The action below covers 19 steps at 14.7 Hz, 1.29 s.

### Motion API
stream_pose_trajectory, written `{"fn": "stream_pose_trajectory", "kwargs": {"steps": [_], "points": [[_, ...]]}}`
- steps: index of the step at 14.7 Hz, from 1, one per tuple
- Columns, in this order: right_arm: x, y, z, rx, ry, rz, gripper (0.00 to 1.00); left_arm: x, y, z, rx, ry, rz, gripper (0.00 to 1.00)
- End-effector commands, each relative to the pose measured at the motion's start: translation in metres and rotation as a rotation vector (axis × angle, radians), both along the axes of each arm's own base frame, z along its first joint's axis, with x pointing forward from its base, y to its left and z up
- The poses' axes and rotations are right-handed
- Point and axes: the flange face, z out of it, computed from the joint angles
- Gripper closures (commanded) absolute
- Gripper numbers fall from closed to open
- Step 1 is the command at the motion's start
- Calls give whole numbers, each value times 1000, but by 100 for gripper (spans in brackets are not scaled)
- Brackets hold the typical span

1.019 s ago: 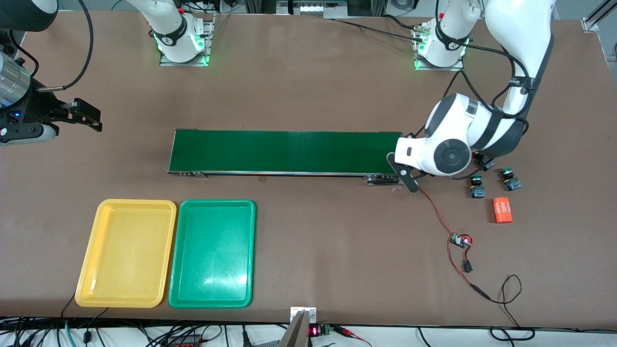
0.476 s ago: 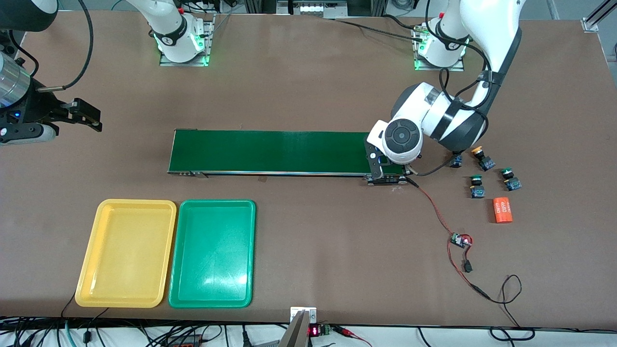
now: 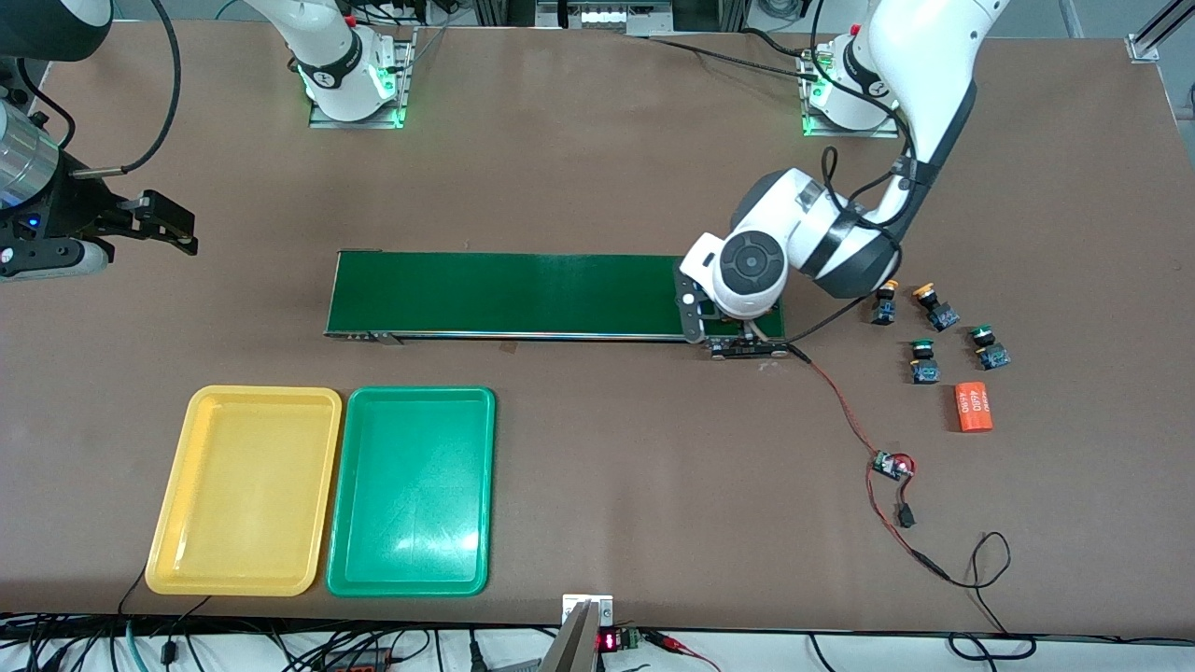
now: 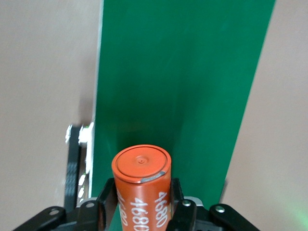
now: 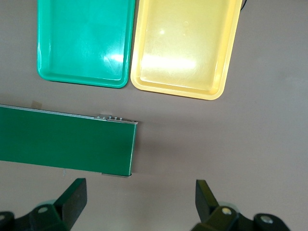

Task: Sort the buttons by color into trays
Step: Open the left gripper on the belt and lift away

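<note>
Two yellow-capped buttons (image 3: 885, 303) (image 3: 935, 308) and two green-capped buttons (image 3: 922, 360) (image 3: 988, 346) sit on the table at the left arm's end, past the belt's end. The yellow tray (image 3: 243, 490) and green tray (image 3: 411, 490) lie side by side, empty, nearer the front camera at the right arm's end. My left gripper (image 4: 142, 198) is shut on an orange cylinder marked 4680 (image 4: 141, 168), over the dark green belt's (image 4: 183, 72) end; in the front view the wrist (image 3: 747, 271) hides it. My right gripper (image 5: 142, 197) waits open and empty above the table's right-arm end (image 3: 173, 227).
The long dark green belt (image 3: 551, 294) runs across the table's middle. A second orange 4680 cylinder (image 3: 973, 408) lies nearer the front camera than the buttons. A red wire with a small circuit board (image 3: 892, 464) trails from the belt's end toward the front edge.
The left arm has swung from beside the buttons to over the belt's end, carrying the orange cylinder. A yellow-capped button it covered now shows. The right arm has not moved.
</note>
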Motion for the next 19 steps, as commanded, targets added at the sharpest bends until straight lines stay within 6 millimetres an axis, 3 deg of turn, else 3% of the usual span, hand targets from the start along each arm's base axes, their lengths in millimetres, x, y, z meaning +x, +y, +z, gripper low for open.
{"fn": "stream_pose_trajectory", "kwargs": {"steps": [1,5,6,7,8,9,11,14,16,19], "points": [[0,-2,2,-2,-1,15,0,-8,-7,-7,-29,26,-8,97],[0,-2,2,-2,-1,15,0,-18,2,-13,-4,53,-20,96],[0,-2,2,-2,-1,15,0,-22,4,-10,1,52,-22,91],[0,-2,2,-2,-1,15,0,-21,4,-8,0,49,-21,67],[0,-2,2,-2,-1,15,0,-19,6,-3,4,50,-18,3],[0,-2,2,-2,-1,15,0,-17,9,6,12,51,-18,0],[0,-2,2,-2,-1,15,0,9,32,54,-1,15,-14,0],[0,-2,2,-2,-1,15,0,95,104,142,-143,-137,-113,0],[0,-2,2,-2,-2,15,0,141,169,151,-241,-165,-61,0],[0,-2,2,-2,-1,15,0,153,223,134,-202,-154,26,0]]}}
